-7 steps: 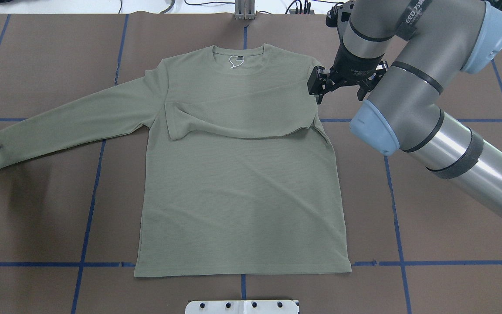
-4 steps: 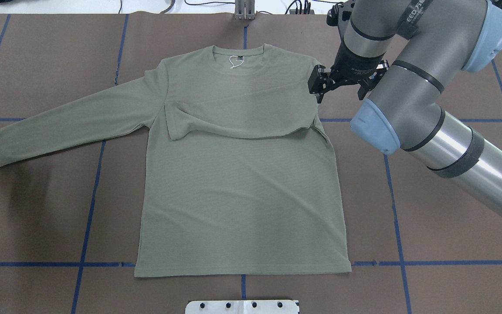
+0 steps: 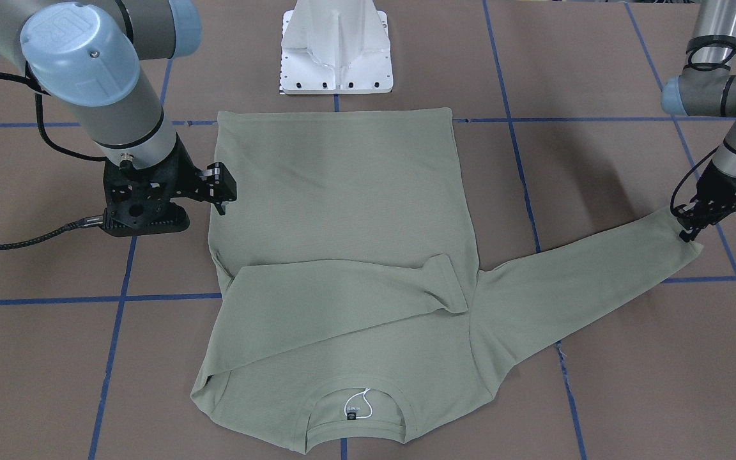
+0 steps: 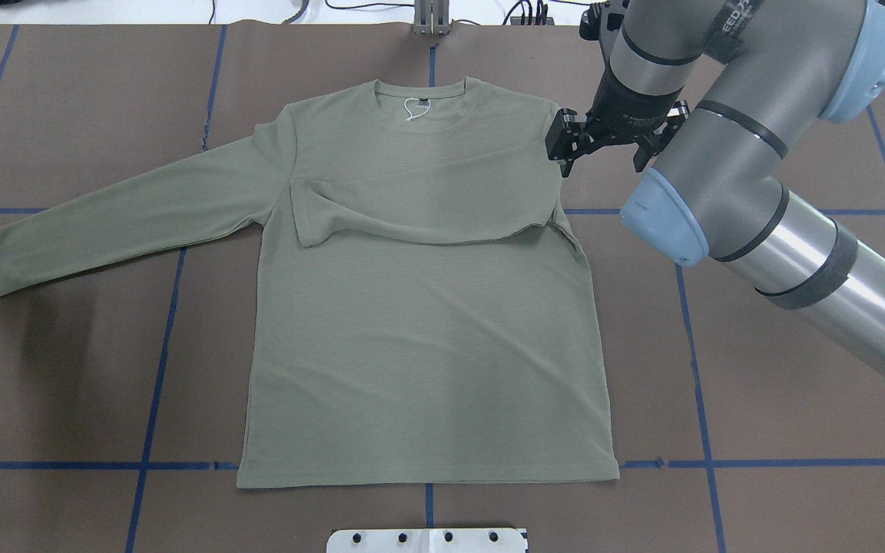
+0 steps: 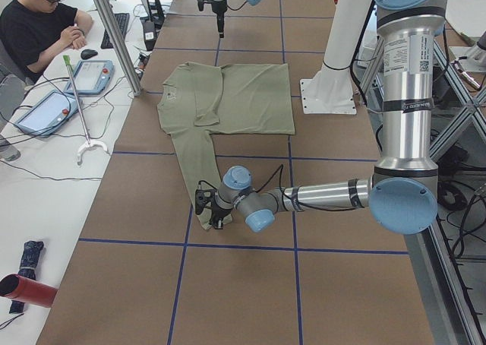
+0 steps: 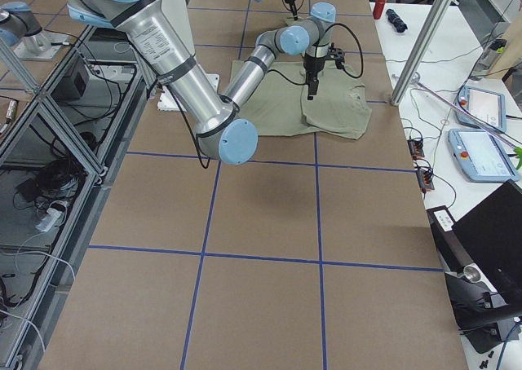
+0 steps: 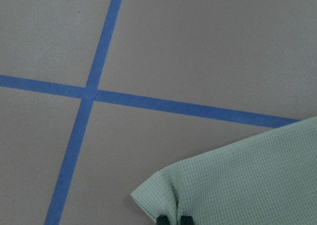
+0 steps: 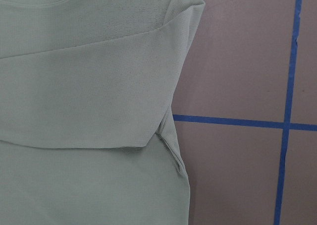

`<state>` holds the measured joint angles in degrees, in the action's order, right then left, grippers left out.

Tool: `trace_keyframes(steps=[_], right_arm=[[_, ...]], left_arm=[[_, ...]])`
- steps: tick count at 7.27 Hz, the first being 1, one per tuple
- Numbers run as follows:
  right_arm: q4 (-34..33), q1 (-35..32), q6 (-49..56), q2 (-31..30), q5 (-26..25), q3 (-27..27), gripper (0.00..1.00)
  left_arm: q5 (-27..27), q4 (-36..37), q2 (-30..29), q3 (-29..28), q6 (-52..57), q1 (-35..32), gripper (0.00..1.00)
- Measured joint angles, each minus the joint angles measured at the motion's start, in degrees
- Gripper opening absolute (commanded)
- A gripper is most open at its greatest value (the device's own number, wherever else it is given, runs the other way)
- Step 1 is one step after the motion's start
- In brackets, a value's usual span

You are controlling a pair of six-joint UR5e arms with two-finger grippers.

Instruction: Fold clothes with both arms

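**Shirt lying flat, one sleeve folded in, the other pinched at its cuff**

The shirt (image 4: 427,346) is lying spread on the table (image 4: 43,384), with its collar (image 4: 419,91) pointing away from the base (image 4: 427,541). The folded sleeve (image 4: 412,207) is resting across the chest, on the right gripper's side. The free sleeve (image 4: 120,215) is stretching straight out toward the left gripper (image 3: 686,231). That gripper's jaws are pressing together on the cuff (image 7: 163,195), and its fingertips (image 7: 173,219) are touching the fabric at the very edge. The right gripper (image 4: 600,153) is hovering just beside the shoulder above the folded sleeve, jaws spread and gripping nothing. Blue tape (image 7: 193,108) is crossing the table just past the left gripper's tips. A person (image 5: 38,26) is sitting at a bench, well apart from both grippers.
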<state>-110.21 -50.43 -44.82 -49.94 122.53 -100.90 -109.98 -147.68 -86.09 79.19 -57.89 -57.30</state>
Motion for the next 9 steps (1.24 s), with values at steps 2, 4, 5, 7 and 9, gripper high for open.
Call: trace_keyframes(steps=[2, 4, 5, 7, 9], right_arm=[[-0.06, -0.39, 0.02, -0.89, 0.14, -1.05, 1.0], [-0.05, -0.76, 0.14, -5.36, 0.22, -5.47, 1.0], [-0.05, -1.12, 0.36, -7.88, 0.24, -7.88, 1.0], [0.17, -1.59, 0.88, -13.37, 0.23, -12.31, 1.0], [0.25, -2.09, 2.3, -16.36, 0.04, -14.01, 1.0]], left_arm=[[-2.48, 0.45, 0.57, 3.87, -0.27, -0.09, 0.0], [-7.83, 1.75, 0.82, 9.27, -3.82, -0.08, 0.0], [-9.58, 4.66, -0.15, 12.17, -6.24, 0.07, 0.0], [-10.74, 15.95, -7.25, 16.84, -11.72, 1.29, 0.0], [-10.68, 31.19, -20.11, 17.96, -17.37, 3.97, 0.0]])
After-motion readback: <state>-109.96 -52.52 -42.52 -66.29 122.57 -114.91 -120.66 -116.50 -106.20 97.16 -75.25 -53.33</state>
